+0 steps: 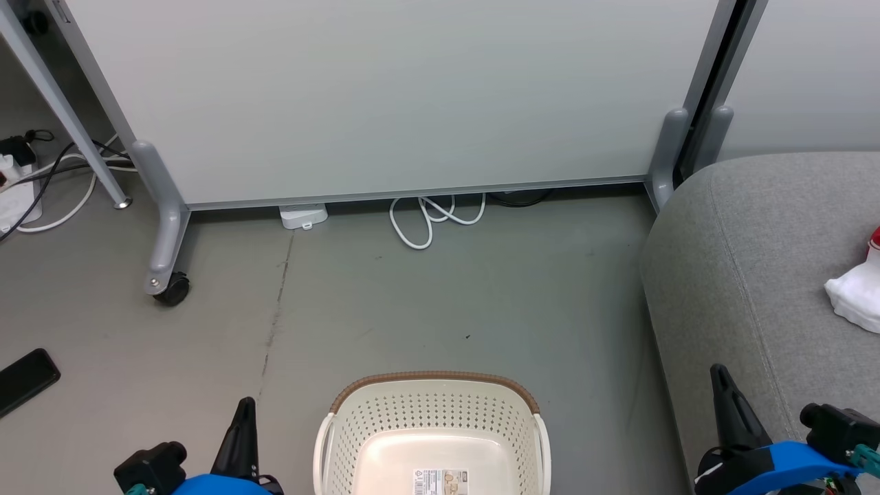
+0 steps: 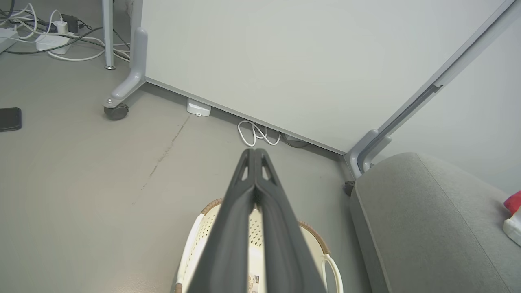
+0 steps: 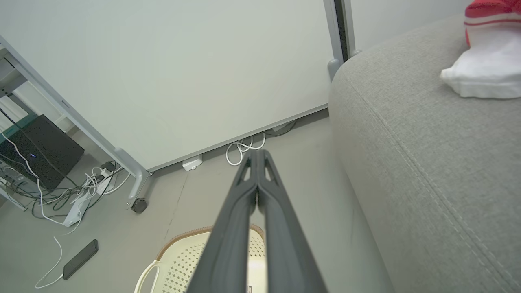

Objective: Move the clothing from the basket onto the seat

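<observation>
Clothing: a red-and-white heap lay on the seat, at the far right of the head view.
Basket: the basket stood on the floor just left of the seat, between the two arms. What showed of its bottom was bare apart from a label.
Left fingers: the left fingers were pressed together, with nothing between them, and showed to the left of the basket in the head view.
Right fingers: the right fingers were also pressed together and empty, raised beside the seat's front edge.
Key relation: the clothing lay ahead and to the right of the right fingers, up on the cushion and well apart from them. It lay much farther from the left fingers, beyond the basket.
Nearer arm: the right.
Long axis: the basket ran left to right across the head view. The clothing's axis could not be judged.
Hidden: the right edge of the head view cut the heap off, so its full extent and the number of garments were unclear. The bottom edge cut off the basket's near part, so whether anything remained there could not be told.
Judgement: the move looked finished or nearly so. Any next reach would depend on that unseen near part of the basket.
</observation>
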Controlling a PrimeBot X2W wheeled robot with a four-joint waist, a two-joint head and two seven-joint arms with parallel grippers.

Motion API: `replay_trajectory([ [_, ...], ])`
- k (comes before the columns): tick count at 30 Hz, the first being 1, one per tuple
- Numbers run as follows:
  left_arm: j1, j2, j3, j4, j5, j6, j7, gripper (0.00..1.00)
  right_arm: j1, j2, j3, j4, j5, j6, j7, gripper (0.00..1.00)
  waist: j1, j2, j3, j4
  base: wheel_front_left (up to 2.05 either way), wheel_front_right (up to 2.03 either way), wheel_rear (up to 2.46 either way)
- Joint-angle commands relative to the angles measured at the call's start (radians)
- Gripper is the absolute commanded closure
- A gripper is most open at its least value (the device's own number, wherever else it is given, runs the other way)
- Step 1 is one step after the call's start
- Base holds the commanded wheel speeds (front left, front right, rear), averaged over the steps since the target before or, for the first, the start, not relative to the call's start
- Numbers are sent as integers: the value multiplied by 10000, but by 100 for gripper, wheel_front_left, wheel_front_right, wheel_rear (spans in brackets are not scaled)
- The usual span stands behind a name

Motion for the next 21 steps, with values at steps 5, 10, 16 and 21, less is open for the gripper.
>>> replay_trajectory([
  [5, -369, -17, 266, -329, -1008, -5, 263, 100, -296, -44, -28, -236, 1186, 1, 195, 100, -1, -1, -9, -39, 0, 0, 0],
  [10, -426, -52, 413, -450, -1728, -6, 468, 100, -350, -50, -40, -268, 2018, 1, 351, 100, -1, -1, -16, -75, 0, 0, 0],
  [16, -494, -93, 573, -586, -2540, -8, 700, 100, -413, -56, -54, -302, 2950, 1, 529, 100, -1, -1, -26, -118, 0, 0, 0],
  [21, -549, -125, 703, -692, -3175, -9, 881, 100, -464, -61, -66, -327, 3679, 2, 667, 100, -1, -1, -33, -154, 0, 0, 0],
])
